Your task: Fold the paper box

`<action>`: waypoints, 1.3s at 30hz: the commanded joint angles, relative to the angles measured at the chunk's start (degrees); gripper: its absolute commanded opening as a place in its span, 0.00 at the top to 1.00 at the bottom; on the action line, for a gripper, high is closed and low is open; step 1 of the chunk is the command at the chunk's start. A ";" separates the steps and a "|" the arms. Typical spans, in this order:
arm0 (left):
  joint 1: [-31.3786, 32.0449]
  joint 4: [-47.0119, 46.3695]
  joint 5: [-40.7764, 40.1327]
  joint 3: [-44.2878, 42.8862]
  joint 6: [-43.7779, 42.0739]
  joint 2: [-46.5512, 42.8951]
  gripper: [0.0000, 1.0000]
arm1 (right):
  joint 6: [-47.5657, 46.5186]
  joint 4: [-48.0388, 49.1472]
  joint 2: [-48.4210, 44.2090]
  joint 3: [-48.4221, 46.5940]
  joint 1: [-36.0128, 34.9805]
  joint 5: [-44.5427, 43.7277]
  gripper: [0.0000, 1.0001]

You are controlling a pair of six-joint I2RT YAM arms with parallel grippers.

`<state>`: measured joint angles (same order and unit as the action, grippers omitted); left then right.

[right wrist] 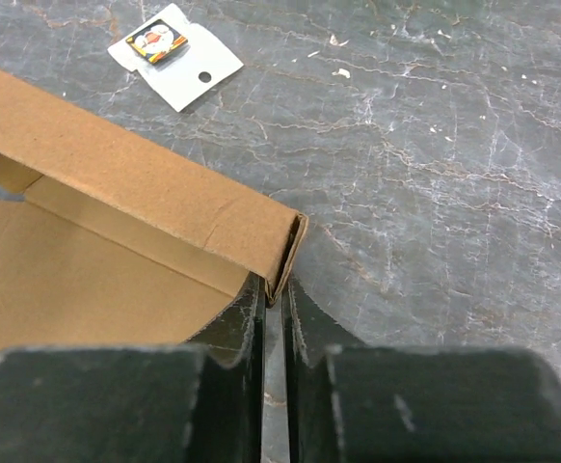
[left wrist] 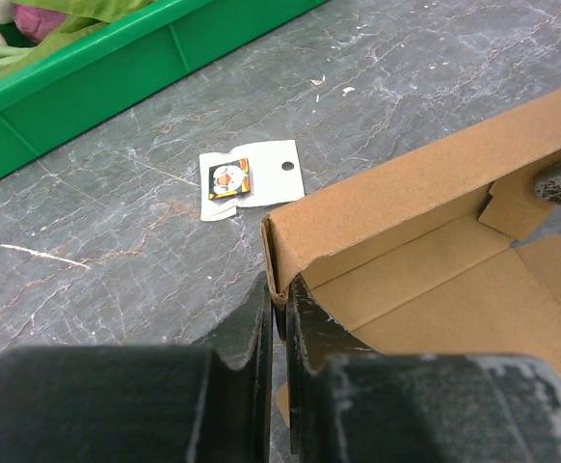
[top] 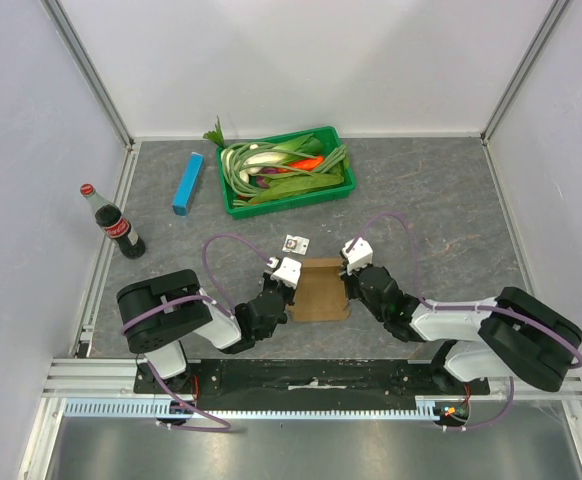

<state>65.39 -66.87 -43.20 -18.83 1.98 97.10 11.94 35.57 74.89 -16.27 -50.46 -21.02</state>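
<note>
The paper box (top: pixel 320 290) lies on the grey table (top: pixel 441 220) at its near middle, between the two arms and well short of the green tray (top: pixel 344 158). From above it reads as a plain brown rectangle, with the left gripper (top: pixel 289 275) at its left far corner and the right gripper (top: pixel 349 262) at its right far corner.

The wrist views show what the top view cannot. The far wall of the box stands raised along a crease, with the brown floor panel lying flat below it. In the left wrist view the left gripper (left wrist: pixel 280 304) has its fingers pressed together on the left end of that raised wall, and a small inner flap stands at the wall's far end. In the right wrist view the right gripper (right wrist: pixel 274 294) is pinched on the doubled cardboard at the wall's right corner.

Only the top view takes in the whole heap of vegetables (top: pixel 281 165) in the tray, the slim blue box (top: pixel 187 183) to the tray's left and the upright cola bottle (top: pixel 119 225) near the left wall. A small white card (top: pixel 295 243) lies just beyond the box. Both wrist views show a small coloured picture and a punched hole on the card
</note>
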 commanded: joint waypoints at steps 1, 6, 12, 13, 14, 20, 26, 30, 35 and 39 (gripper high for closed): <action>0.53 -3.17 1.01 -1.12 2.33 -0.07 0.96 | -2.98 5.75 3.58 -2.79 -1.04 -2.10 0.94; 0.53 -3.09 0.92 -1.39 1.98 -0.24 0.96 | -3.60 6.26 4.39 -2.71 -1.57 -3.85 0.91; 0.62 -2.65 1.72 -1.65 2.68 -0.15 0.96 | -4.21 7.41 7.27 -3.41 -1.66 -4.74 0.80; 0.62 -2.56 1.80 -1.56 2.77 -0.16 0.96 | -4.21 7.41 7.63 -3.76 -1.58 -5.00 0.81; 0.53 -2.48 1.72 -1.56 2.68 -0.33 0.96 | -4.38 7.49 8.16 -3.85 -1.57 -5.17 0.81; 0.71 -2.04 1.98 -1.47 2.94 -0.86 0.96 | -4.91 10.04 9.92 -3.59 -1.57 -6.49 0.73; 0.71 -2.03 2.07 -1.21 3.12 -0.86 0.96 | -5.53 10.75 11.68 -4.73 -1.57 -6.76 0.74; 0.80 -2.03 2.51 -1.47 3.38 -0.68 0.96 | -6.06 11.19 13.52 -5.69 -1.66 -7.46 0.90; 1.06 -0.81 2.25 -2.35 3.91 -0.77 0.96 | -4.84 7.06 17.03 -9.56 -3.76 -15.96 1.00; 1.32 2.97 0.06 -3.93 5.66 -2.26 0.96 | -1.93 2.77 21.08 -12.98 -9.56 -34.40 1.00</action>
<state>65.34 -63.68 -44.12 -19.29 4.12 97.12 8.47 42.78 92.38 -24.88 -54.72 -38.65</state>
